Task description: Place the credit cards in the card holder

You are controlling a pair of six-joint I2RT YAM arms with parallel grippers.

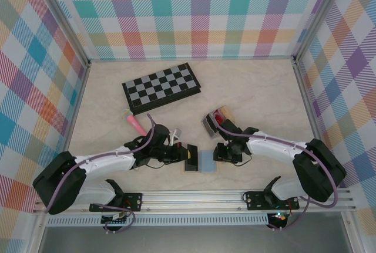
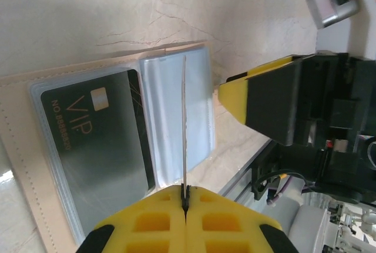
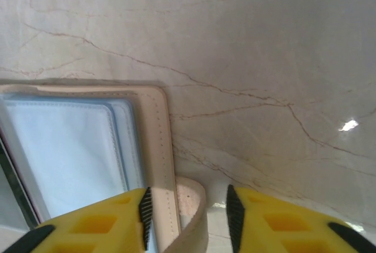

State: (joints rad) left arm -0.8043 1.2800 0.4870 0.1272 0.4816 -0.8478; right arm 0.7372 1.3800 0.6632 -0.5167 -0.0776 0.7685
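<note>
The table carries 1 folded checkerboard (image 1: 160,87), 1 pink marker (image 1: 135,124), 1 small grey box with a red thing in it, and 1 tan wallet (image 2: 23,147). The wallet shows 1 black VIP card (image 2: 97,141), and the left gripper holds 1 thin card (image 2: 184,124) seen edge-on. There are 2 arms with 2 grippers: 1 left gripper (image 2: 185,197) and 1 right gripper (image 3: 188,206).

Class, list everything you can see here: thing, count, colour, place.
chessboard: 1, black and grey, far centre.
pen-like stick: 1, pink with green end, left of centre.
box: 1, grey, red showing inside, right of centre.
wallet: 1, tan, open, between the arms.
VIP card: 1, black, in a wallet sleeve.
thin card: 1, edge-on, upright over the wallet.
table: 1, beige marble-look.
left arm, right arm: white and black; left jaws shut on the thin card, right jaws open at the wallet's edge.
</note>
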